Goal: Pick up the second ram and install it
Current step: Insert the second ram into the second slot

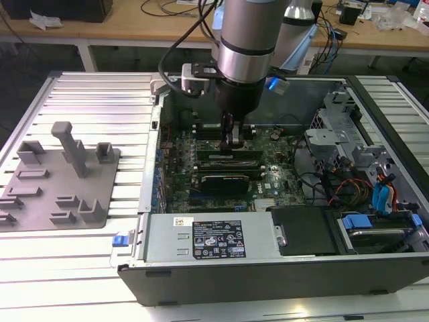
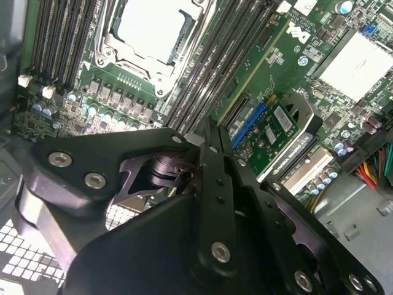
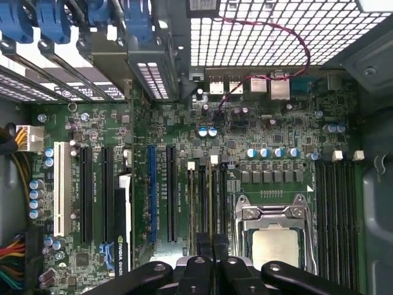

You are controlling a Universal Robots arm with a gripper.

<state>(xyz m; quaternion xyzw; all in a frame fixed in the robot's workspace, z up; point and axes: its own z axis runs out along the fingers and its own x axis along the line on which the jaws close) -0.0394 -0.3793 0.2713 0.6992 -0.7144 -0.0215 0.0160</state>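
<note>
**Table**: pale ribbed aluminium slats that carried all the items below.

**Computer case**: open box of dark sheet metal. It surrounded the end effector, and the middle of its far wall was hidden by the arm.

**Fixture tray**: matte grey plastic with blocky posts and shallow pockets. It lay well apart from the end effector, toward the exterior view's left.

**Motherboard**: glossy green, studded with round capacitors and long black slots. It sat just beneath the end effector.

**Expansion card**: thick, black and oblong, near the end effector.

**CPU socket**: square steel frame around a dull silver cap, just beside the end effector.

**End effector**: black metal linkage with bolt heads, seen in both wrist views. Its fingers were drawn close together with almost no gap. The tips were hidden, so a grip on anything could not be told.

**Second ram**: long, thin dark strip standing on edge in the slot bank, directly under the end effector. Its middle was covered and no chip detail could be made out.
</note>
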